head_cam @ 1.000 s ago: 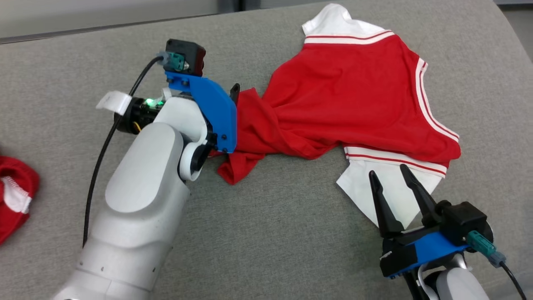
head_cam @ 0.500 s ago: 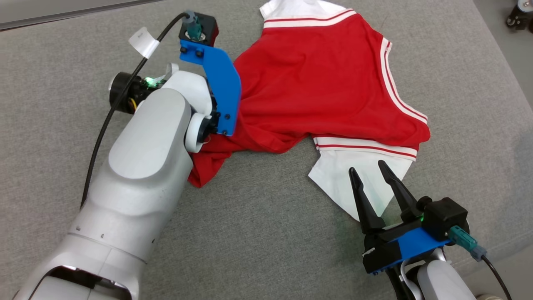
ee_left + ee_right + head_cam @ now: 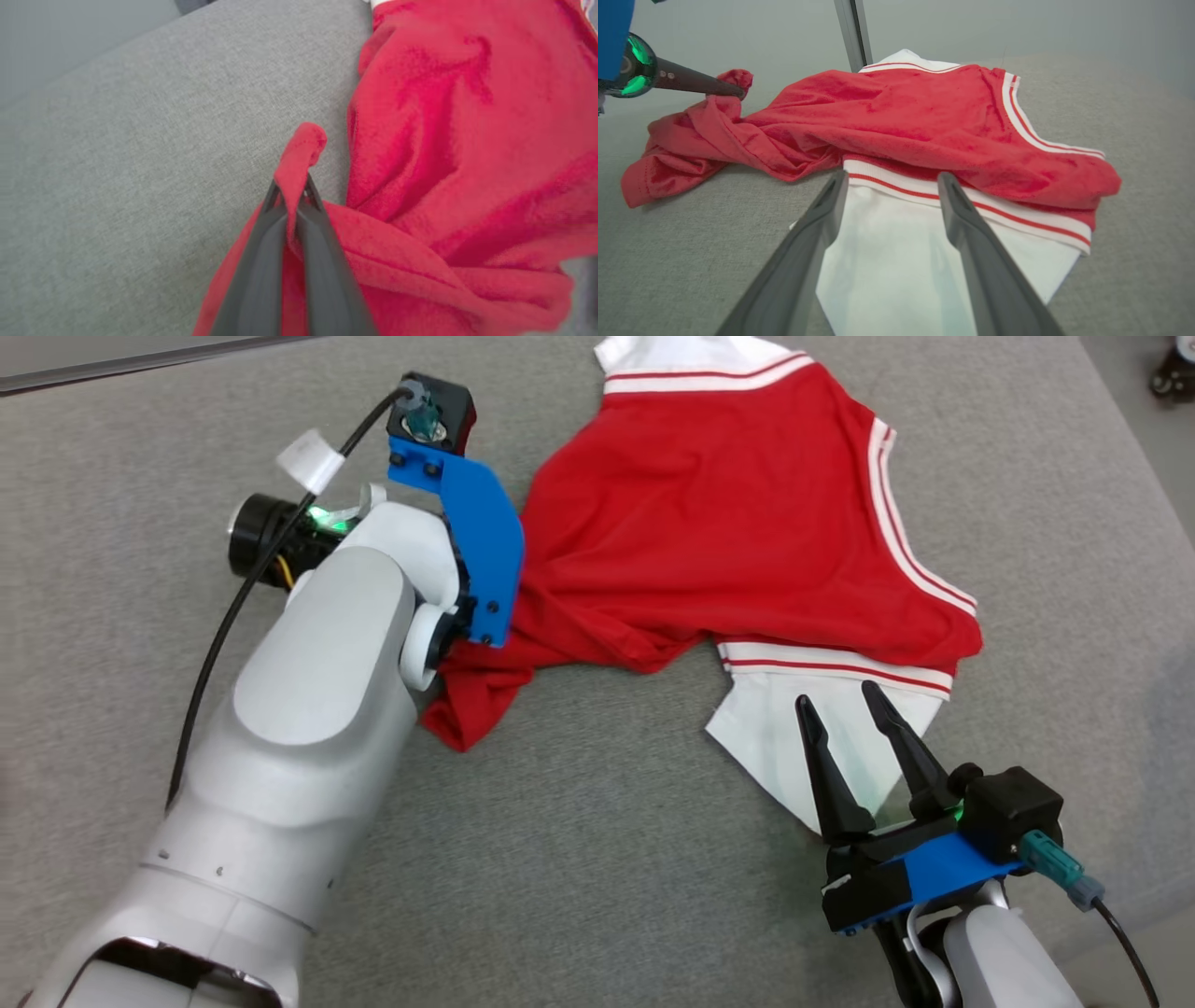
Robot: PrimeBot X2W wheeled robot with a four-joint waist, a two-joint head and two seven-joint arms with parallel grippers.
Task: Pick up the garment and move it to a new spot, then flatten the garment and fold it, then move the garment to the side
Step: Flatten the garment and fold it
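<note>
Pinching garment, left jaws tight; right jaws wide

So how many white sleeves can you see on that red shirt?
2. The far sleeve lies at the top end of the red shirt; the near sleeve lies under the open right gripper.

I get soft, even light with no glare on the grey surface, just a faint shadow under the garment's crumpled hem. My left wrist view is smeared, and the left end effector is blurred at that hem. A green glow tints the garment's white sleeve beside the right end effector.
</note>
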